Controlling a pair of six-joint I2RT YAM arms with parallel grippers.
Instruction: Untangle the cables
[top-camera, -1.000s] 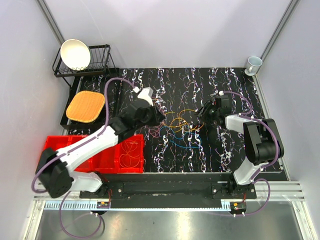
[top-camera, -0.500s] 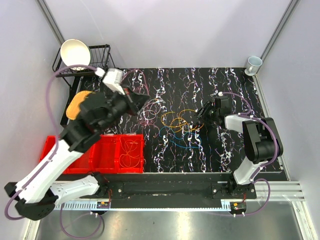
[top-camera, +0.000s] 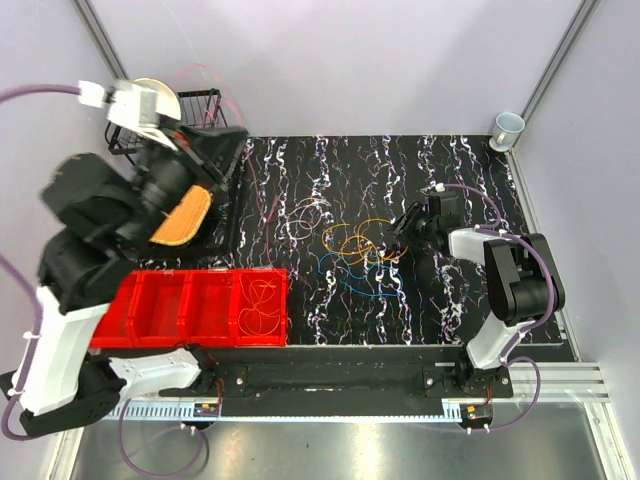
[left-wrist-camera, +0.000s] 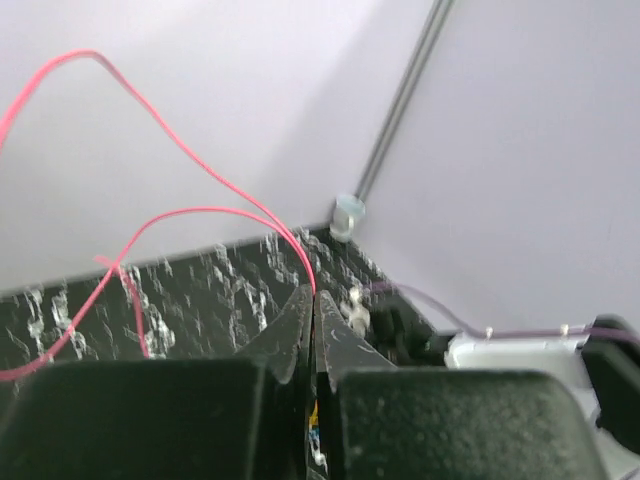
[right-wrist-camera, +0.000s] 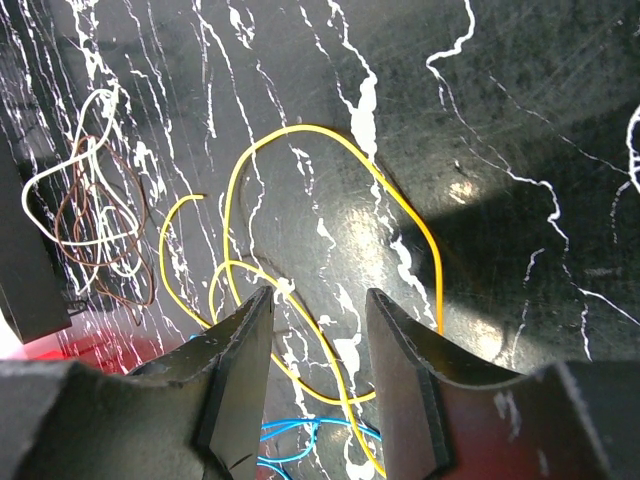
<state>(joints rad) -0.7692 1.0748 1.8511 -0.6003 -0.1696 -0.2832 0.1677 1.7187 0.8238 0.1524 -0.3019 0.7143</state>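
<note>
Swinging up off the worktop (top-camera: 450, 300), left gripper (left-wrist-camera: 312, 318) clenched on pink cable (left-wrist-camera: 200, 210), blurred overhead; right gripper (right-wrist-camera: 315, 320) released over yellow cable (right-wrist-camera: 300, 128).

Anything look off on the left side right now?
Yes: the left end effector, shut on a red cable, sits high by the dish rack; the cable loops through the air there and might snag.

The left arm (top-camera: 100, 205) is blurred; the pink cable (left-wrist-camera: 210, 210) runs off the left edge.
</note>
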